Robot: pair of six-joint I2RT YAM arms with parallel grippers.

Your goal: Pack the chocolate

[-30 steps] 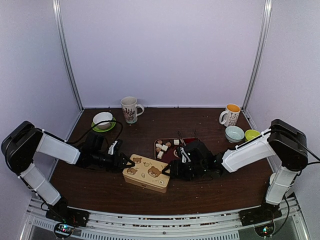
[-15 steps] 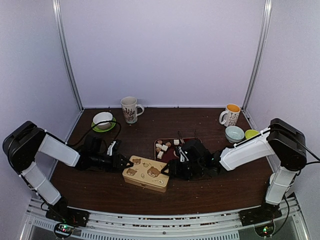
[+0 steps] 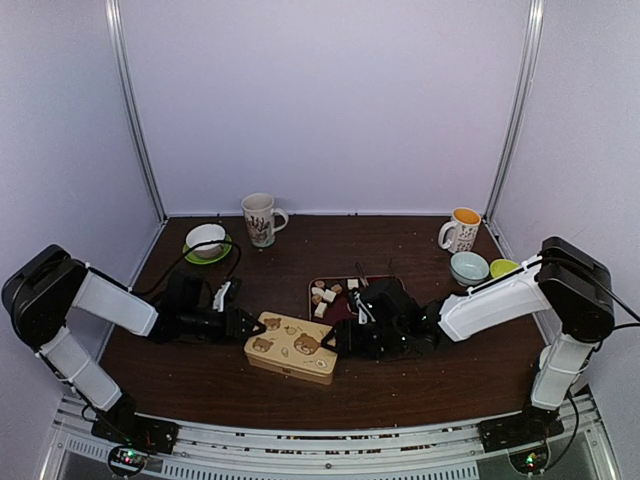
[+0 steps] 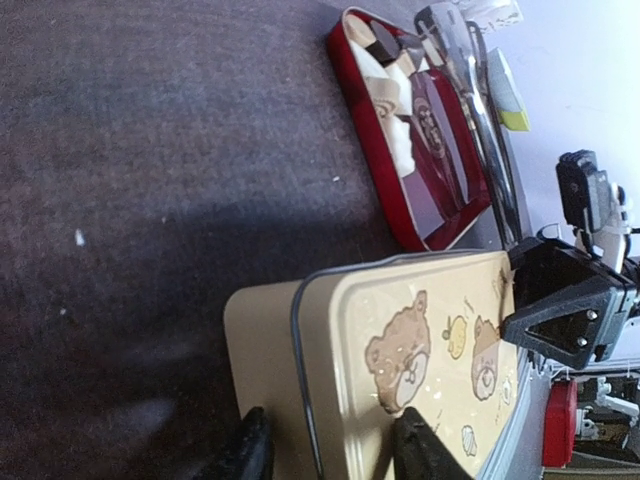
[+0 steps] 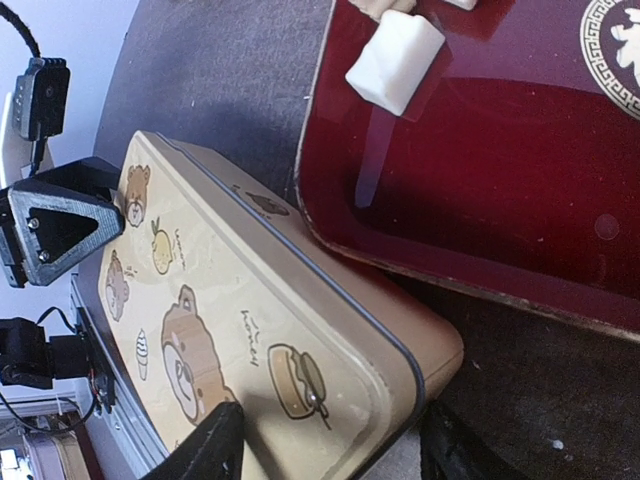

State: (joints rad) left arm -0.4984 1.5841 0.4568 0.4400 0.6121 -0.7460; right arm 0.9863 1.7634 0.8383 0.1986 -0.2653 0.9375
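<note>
tin (image 3: 292, 346): front-centre | tray (image 3: 343, 309): behind tin | chocolate (image 3: 322, 296): on tray

Left claw (image 4: 332, 452) astride bear-printed tin (image 4: 425, 345)

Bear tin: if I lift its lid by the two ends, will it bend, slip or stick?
Probably stiff: the bear tin looks like painted metal with a rimmed lid. Its glossy surface may slip in the left gripper and right gripper. Likely light, so the base could rise with the lid.

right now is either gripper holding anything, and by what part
Cannot tell: left gripper and right gripper each straddle a short end of the bear tin, but no clamp shows.
</note>
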